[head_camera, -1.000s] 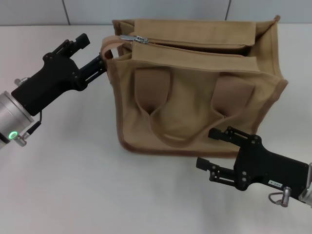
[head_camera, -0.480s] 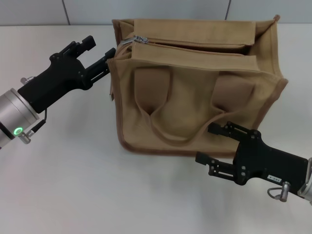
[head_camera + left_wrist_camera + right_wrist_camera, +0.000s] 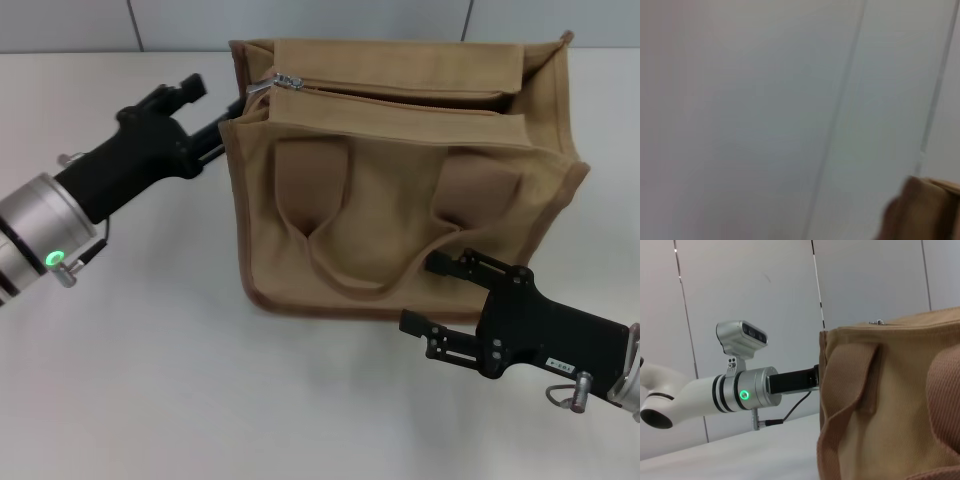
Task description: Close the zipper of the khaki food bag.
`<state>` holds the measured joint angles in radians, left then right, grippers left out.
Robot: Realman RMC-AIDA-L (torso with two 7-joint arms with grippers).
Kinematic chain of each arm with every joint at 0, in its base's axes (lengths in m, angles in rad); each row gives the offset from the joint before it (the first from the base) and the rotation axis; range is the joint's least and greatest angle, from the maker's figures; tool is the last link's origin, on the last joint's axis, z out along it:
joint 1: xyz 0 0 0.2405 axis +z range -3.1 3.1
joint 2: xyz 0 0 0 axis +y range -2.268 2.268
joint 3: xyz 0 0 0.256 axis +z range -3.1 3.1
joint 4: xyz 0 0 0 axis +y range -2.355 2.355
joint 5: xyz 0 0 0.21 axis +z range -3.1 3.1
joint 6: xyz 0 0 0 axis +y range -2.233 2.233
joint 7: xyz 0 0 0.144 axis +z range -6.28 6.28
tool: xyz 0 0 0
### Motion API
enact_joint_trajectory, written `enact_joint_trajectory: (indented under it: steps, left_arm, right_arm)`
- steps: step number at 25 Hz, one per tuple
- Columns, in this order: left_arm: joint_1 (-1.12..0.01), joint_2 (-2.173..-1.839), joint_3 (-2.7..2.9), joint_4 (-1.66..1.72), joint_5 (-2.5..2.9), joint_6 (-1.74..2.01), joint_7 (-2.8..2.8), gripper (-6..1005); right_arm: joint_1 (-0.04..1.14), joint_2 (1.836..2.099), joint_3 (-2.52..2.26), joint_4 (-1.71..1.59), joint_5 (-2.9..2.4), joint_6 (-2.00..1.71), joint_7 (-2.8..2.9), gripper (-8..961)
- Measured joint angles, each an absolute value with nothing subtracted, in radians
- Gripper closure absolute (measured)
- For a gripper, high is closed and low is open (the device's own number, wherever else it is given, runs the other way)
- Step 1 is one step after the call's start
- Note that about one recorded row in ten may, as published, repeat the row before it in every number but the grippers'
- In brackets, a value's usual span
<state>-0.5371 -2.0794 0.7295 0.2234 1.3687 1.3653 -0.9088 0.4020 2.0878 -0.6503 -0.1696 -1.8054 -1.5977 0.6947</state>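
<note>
The khaki food bag (image 3: 400, 190) stands upright in the middle of the table, with two loop handles hanging down its front. Its zipper (image 3: 400, 95) runs along the top, and the silver pull tab (image 3: 268, 83) sits at the left end. My left gripper (image 3: 214, 98) is open at the bag's upper left corner, just left of the pull tab and not holding it. My right gripper (image 3: 421, 294) is open and empty, low at the bag's front bottom edge. The right wrist view shows the bag's side (image 3: 880, 405), the pull tab (image 3: 876, 321) and the left arm (image 3: 740, 390) behind it.
The white table (image 3: 150, 380) stretches around the bag. A grey panelled wall (image 3: 300, 20) runs along the back. The left wrist view shows mostly that wall (image 3: 765, 110), with a corner of the bag (image 3: 925, 210) at its edge.
My left gripper has moved right and closer to the bag's upper left corner. The bag's left top flap no longer sticks out. The right gripper has barely shifted.
</note>
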Motion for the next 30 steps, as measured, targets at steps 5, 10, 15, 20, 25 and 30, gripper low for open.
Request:
enact_joint_trajectory:
  steps: [5,10,15,20,25,30]
  left_arm:
    - [-0.566,-2.080,0.838,0.234,1.369,1.358,-0.908,236]
    - [-0.558,-2.080,0.804,0.219,1.292,1.376,-0.908,237]
    - [-0.543,-2.080,0.804,0.210,1.228,1.418,-0.908,238]
    - [-0.552,-2.080,0.809,0.197,1.226,1.419,-0.899,239]
    - [-0.557,-2.079,0.836,0.202,1.250,1.402,-0.890,239]
    - [-0.484,-2.071,0.844,0.280,1.256,1.409,-0.905,240]
  right_arm:
    - [0.404,2.088,-0.650,-0.166,-1.805,-1.596,0.695,173]
    - [0.404,2.088,-0.650,-0.166,-1.805,-1.577,0.695,172]
    - [0.402,2.088,-0.651,-0.167,-1.805,-1.569,0.695,172]
    - [0.406,2.088,-0.651,-0.167,-1.805,-1.569,0.695,172]
    - [0.408,2.088,-0.650,-0.167,-1.805,-1.568,0.695,172]
    - [0.408,2.088,-0.650,-0.167,-1.804,-1.551,0.695,172]
